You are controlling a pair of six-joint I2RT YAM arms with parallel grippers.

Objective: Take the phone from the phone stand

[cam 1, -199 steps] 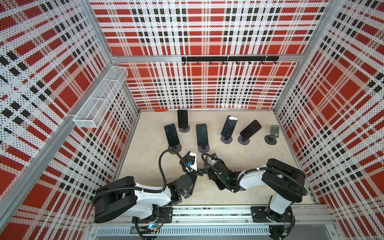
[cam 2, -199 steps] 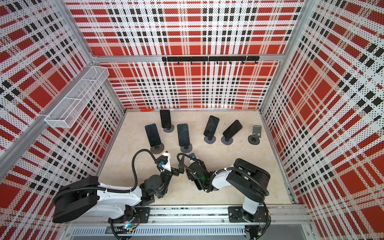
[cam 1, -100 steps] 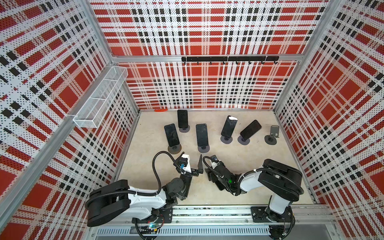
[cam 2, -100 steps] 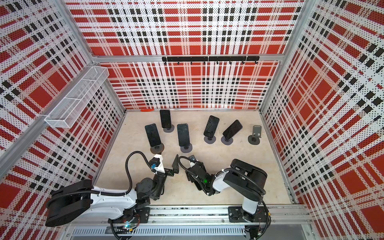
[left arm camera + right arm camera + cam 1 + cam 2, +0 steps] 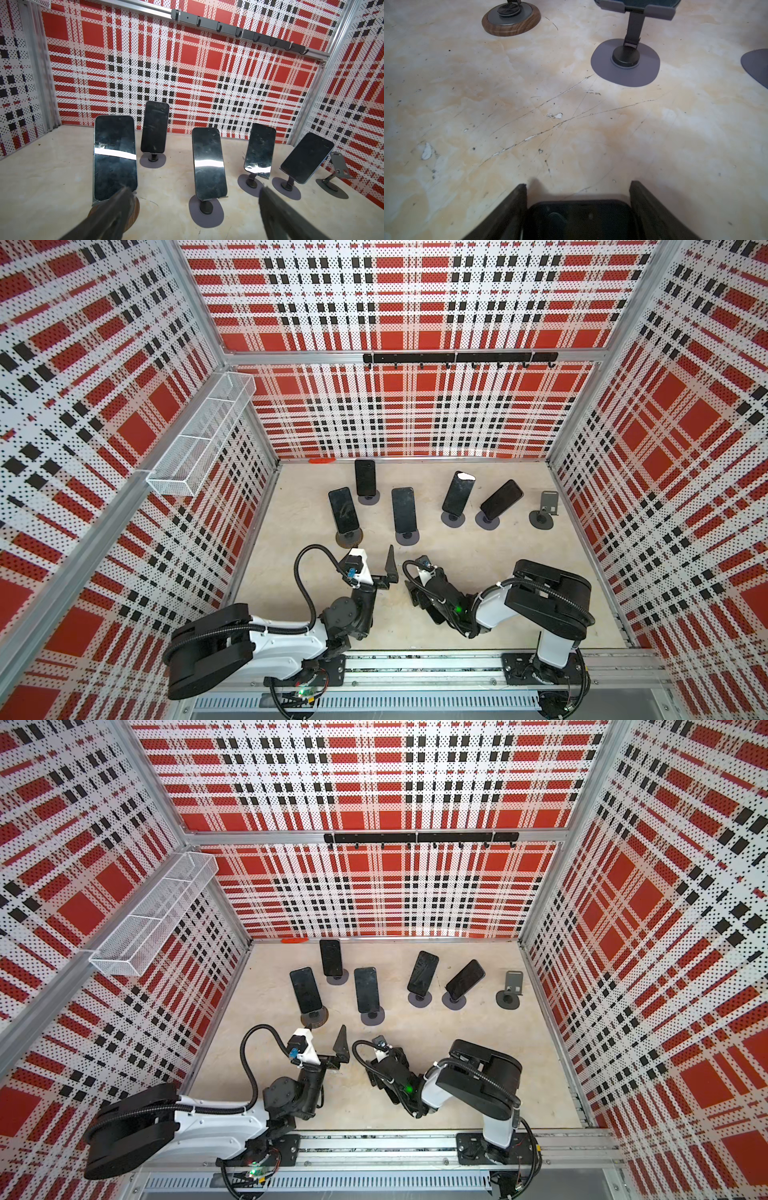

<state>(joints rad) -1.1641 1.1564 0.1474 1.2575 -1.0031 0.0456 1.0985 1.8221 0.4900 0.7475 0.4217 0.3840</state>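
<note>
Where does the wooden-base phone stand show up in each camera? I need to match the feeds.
Top view: the wooden-base stand is the leftmost of the stands.
Top view: same spot, again leftmost.
Left wrist: only part of its wooden rim shows.
Right wrist: its round base is in frame, its top cut off.
Shared landmark: the grey stand beside it.

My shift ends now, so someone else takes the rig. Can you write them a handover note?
Left gripper: open, empty, facing five phones on stands.
Right gripper: phone between its fingers, low over the table near the front; clamped or released, cannot tell.
Done: that phone is off a stand; the far-right stand is empty.
Left: confirm it is laid down and released.
</note>
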